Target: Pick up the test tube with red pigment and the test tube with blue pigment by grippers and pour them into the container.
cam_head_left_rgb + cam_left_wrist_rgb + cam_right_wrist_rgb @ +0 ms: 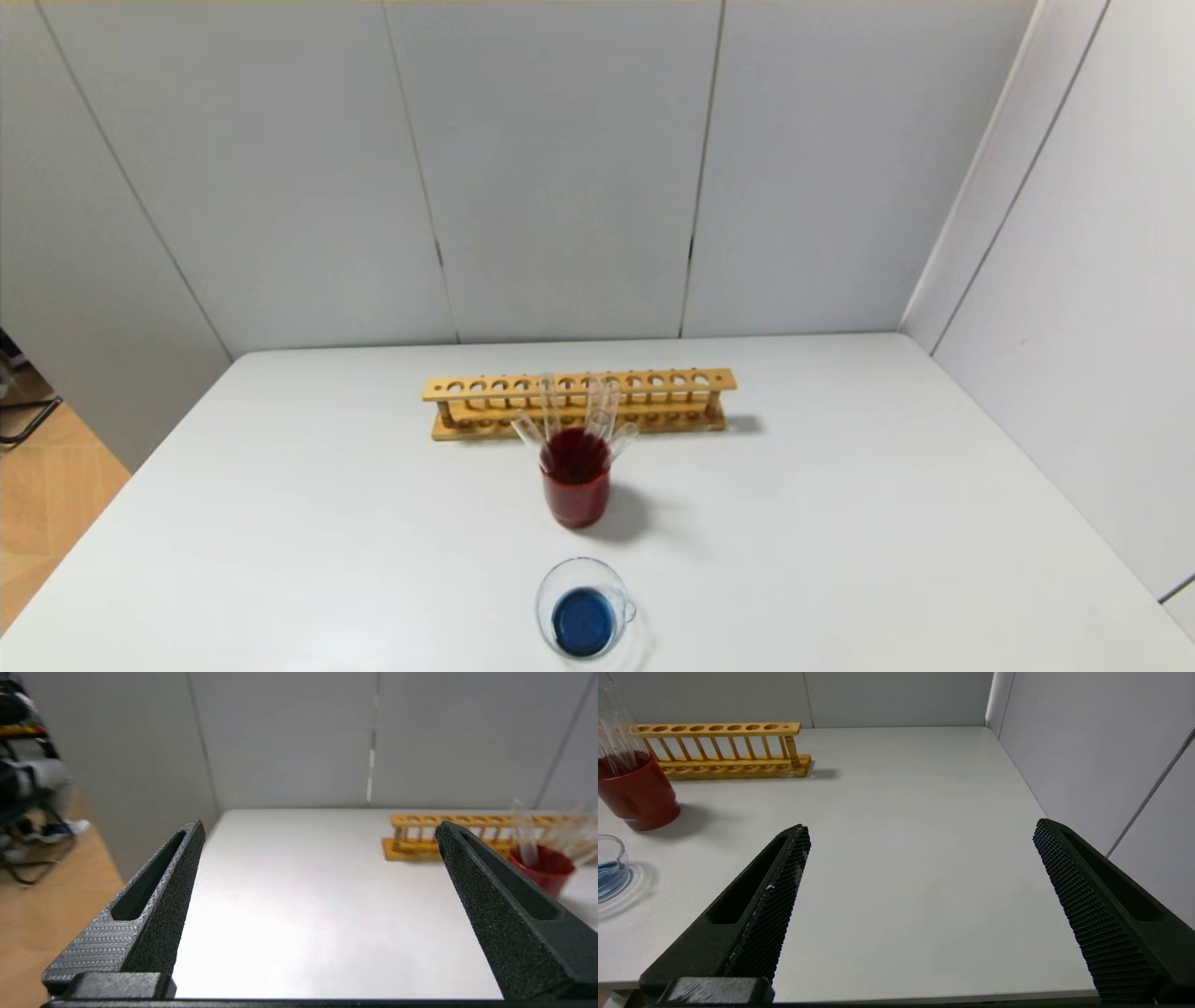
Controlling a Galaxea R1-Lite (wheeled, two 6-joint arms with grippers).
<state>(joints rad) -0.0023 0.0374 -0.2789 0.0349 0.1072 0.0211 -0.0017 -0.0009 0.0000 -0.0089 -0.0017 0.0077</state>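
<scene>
The container [583, 609], a low clear glass cup with a side handle, stands near the table's front edge and holds blue liquid; its rim also shows in the right wrist view [611, 858]. Several clear tubes [528, 428] lean in a red cup [575, 490]. I see no tube with a red or blue column. Neither gripper shows in the head view. My left gripper [320, 828] is open and empty over the table's left front. My right gripper [922, 826] is open and empty over the right front.
A wooden tube rack [579, 401] stands behind the red cup, also seen in the left wrist view [411, 821] and the right wrist view [719, 729]. The red cup also shows in both wrist views [544, 870] [637, 793]. Grey walls close the back and right.
</scene>
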